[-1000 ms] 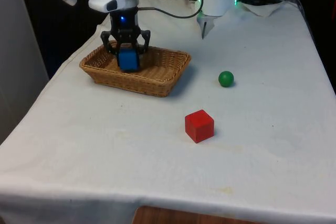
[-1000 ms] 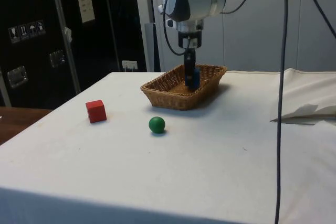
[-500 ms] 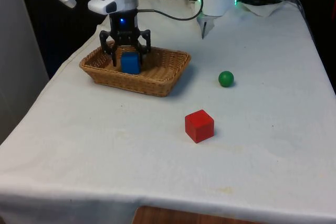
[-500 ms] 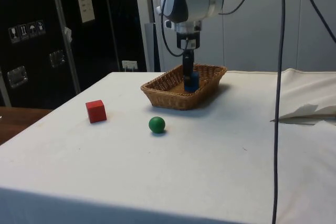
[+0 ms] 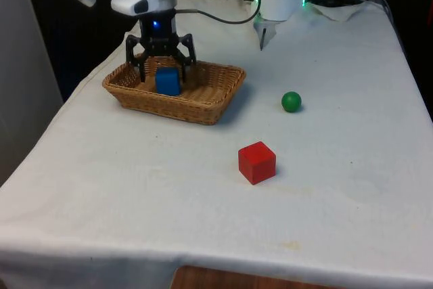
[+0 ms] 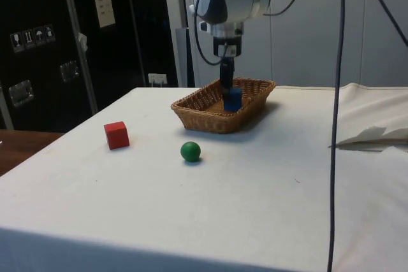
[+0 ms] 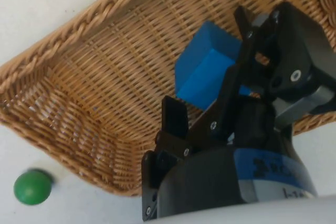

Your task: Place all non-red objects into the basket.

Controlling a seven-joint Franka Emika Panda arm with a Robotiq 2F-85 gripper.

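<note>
In the front view, the tool (image 5: 162,65) is seen above the basket (image 5: 216,98), its fingers spread wide and released. The blue cube (image 5: 168,80) is seen resting in the basket just beneath the tool, between the fingers but apart from them. The green ball (image 5: 291,101) lies on the counter (image 5: 135,187) well apart from the tool, towards the front view's right. The red cube (image 5: 256,162) is placed farther still, nearer the camera.

In the side view, the tool (image 6: 226,87) is hung over the basket (image 6: 197,114), with the blue cube (image 6: 233,100) just below it inside. The green ball (image 6: 190,151) and red cube (image 6: 116,135) are set on the counter (image 6: 268,183), outside the basket.

In the wrist view, the blue cube (image 7: 202,69) is seen tilted on the basket (image 7: 100,66) floor beyond the open fingers (image 7: 176,116). The green ball (image 7: 32,187) lies outside the rim. No writing can be read on any object.
</note>
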